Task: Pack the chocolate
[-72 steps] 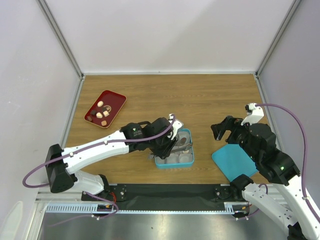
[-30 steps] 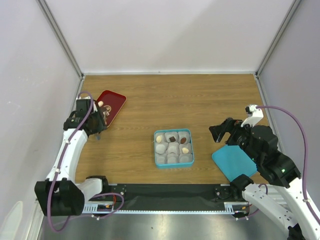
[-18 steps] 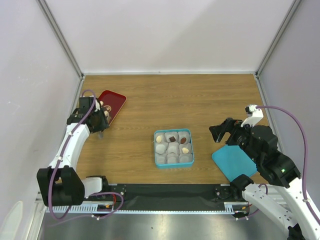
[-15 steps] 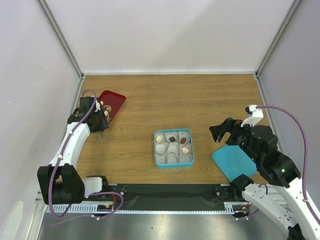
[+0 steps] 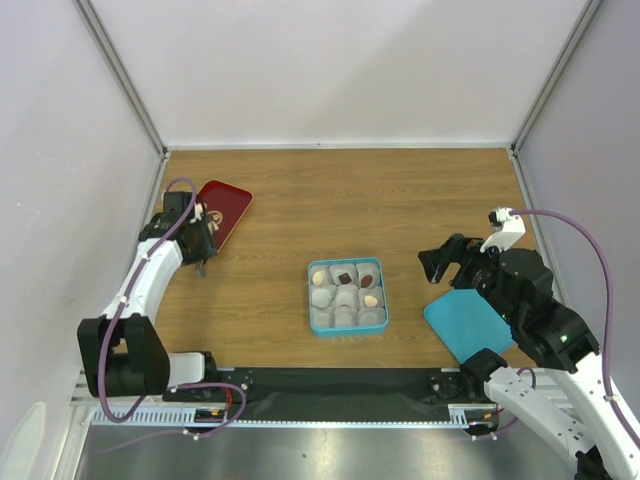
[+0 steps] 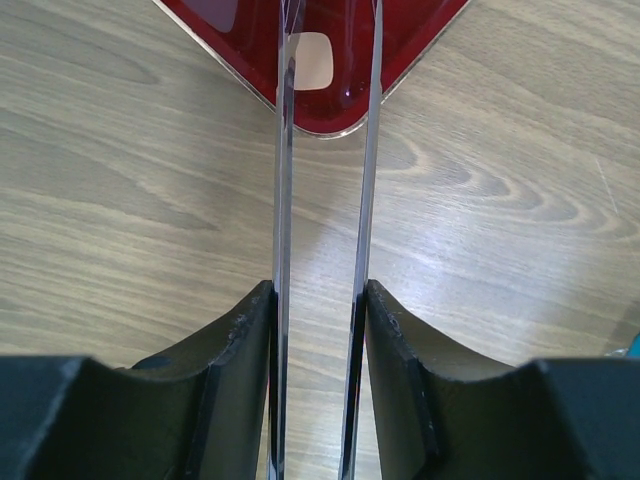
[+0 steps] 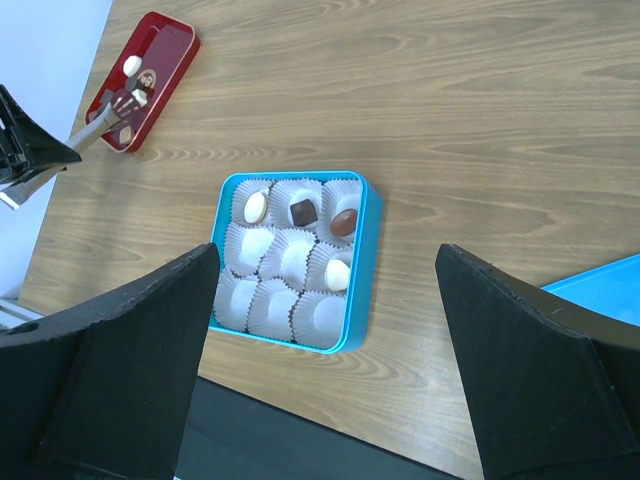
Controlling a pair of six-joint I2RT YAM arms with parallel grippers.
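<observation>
My left gripper [image 5: 200, 245] is shut on thin metal tongs [image 6: 283, 150] at the near corner of a red tray [image 5: 228, 200]. In the left wrist view the tong tips reach over the tray [image 6: 420, 30], with a cream chocolate [image 6: 313, 60] between them. More chocolates lie on the tray [image 7: 131, 64]. A blue box [image 5: 384, 296] of white paper cups holds two cream chocolates [image 7: 256, 206] [image 7: 338, 272], a dark one [image 7: 303, 211] and a brown one [image 7: 345, 220]. My right gripper [image 5: 455, 262] is open and empty, high to the right of the box.
A blue lid [image 5: 468, 325] lies flat at the near right, below my right gripper. White walls close off the back and both sides. The black base strip runs along the near edge.
My left gripper has gone with the tongs from the blue box to the red tray, then crept a little towards it. The right arm has not moved.
</observation>
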